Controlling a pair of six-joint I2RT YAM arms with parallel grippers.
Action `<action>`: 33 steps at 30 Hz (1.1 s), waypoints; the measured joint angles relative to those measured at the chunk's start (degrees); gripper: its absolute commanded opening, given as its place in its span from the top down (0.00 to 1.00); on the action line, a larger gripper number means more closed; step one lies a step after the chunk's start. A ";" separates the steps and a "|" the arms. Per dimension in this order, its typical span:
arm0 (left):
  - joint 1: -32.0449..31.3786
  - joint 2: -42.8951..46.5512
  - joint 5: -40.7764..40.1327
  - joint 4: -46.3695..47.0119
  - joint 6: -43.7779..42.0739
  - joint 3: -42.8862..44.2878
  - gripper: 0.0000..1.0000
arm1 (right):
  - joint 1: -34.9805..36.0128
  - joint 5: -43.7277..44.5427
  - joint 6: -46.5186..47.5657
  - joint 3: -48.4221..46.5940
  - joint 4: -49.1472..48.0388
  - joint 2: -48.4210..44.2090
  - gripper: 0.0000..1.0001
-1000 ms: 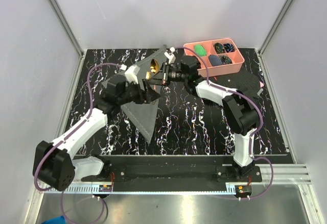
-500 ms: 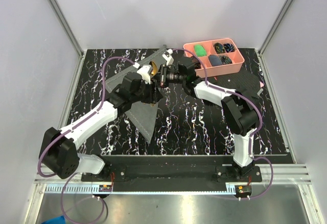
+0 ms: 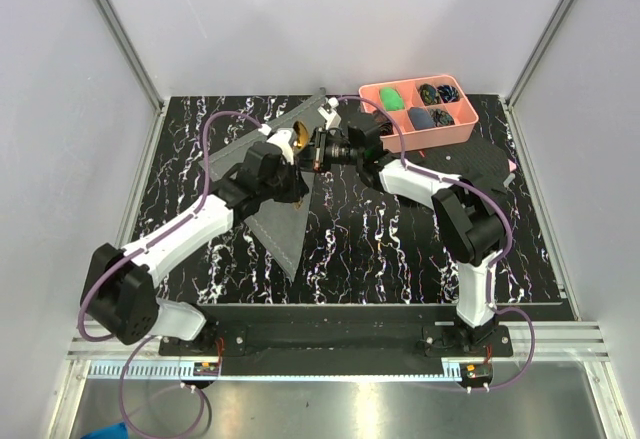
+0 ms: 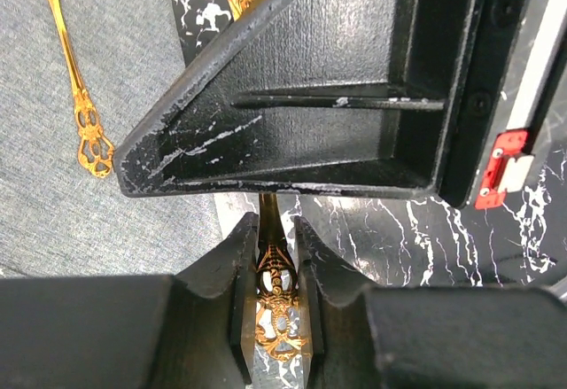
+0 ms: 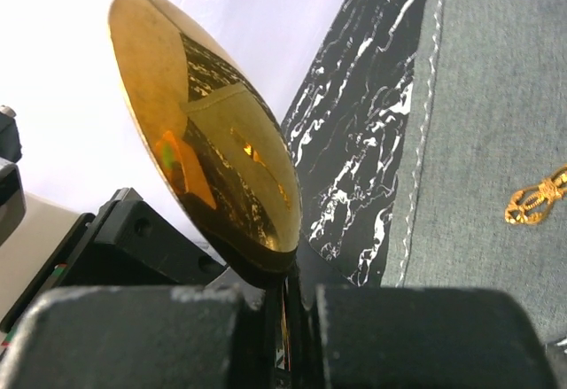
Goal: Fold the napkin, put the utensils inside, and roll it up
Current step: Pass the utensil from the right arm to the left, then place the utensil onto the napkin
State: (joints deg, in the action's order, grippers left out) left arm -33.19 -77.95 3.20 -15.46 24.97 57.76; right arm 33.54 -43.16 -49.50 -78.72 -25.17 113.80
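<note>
The grey napkin (image 3: 282, 221) lies folded into a triangle on the black marbled table, also seen in the left wrist view (image 4: 53, 203) and right wrist view (image 5: 496, 123). The gold fork (image 4: 75, 97) rests on it; its handle end (image 5: 536, 196) shows at the right. My right gripper (image 5: 297, 318) is shut on the gold spoon's neck, with the bowl (image 5: 208, 132) standing up above the jaws. My left gripper (image 4: 270, 296) is shut on the spoon's ornate handle end (image 4: 273, 274), just below the right gripper's body (image 4: 337, 114). Both meet over the napkin near its right edge.
A pink tray (image 3: 470, 125) with small dark and green items stands at the back right. A black patterned cloth (image 3: 482, 164) lies beside it. White walls and metal rails enclose the table.
My left arm has reached in toward the right gripper and its jaws have narrowed onto the spoon's handle. The right gripper has stayed put, holding the spoon.
</note>
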 measured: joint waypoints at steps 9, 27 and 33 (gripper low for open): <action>3.28 -5.11 2.05 -4.15 0.55 1.92 1.00 | -1.29 0.61 0.61 1.60 1.05 0.59 0.27; 10.38 -30.36 6.97 -6.80 -2.86 15.54 1.00 | -6.62 1.75 2.16 21.55 2.69 -10.80 0.15; 11.34 -36.17 7.89 -8.09 -4.04 19.82 1.00 | -9.09 1.75 2.19 25.75 2.78 -17.33 0.15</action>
State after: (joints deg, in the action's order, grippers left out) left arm -21.85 -114.13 11.09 -23.55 20.93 77.58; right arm 24.45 -41.41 -47.31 -52.97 -22.39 96.47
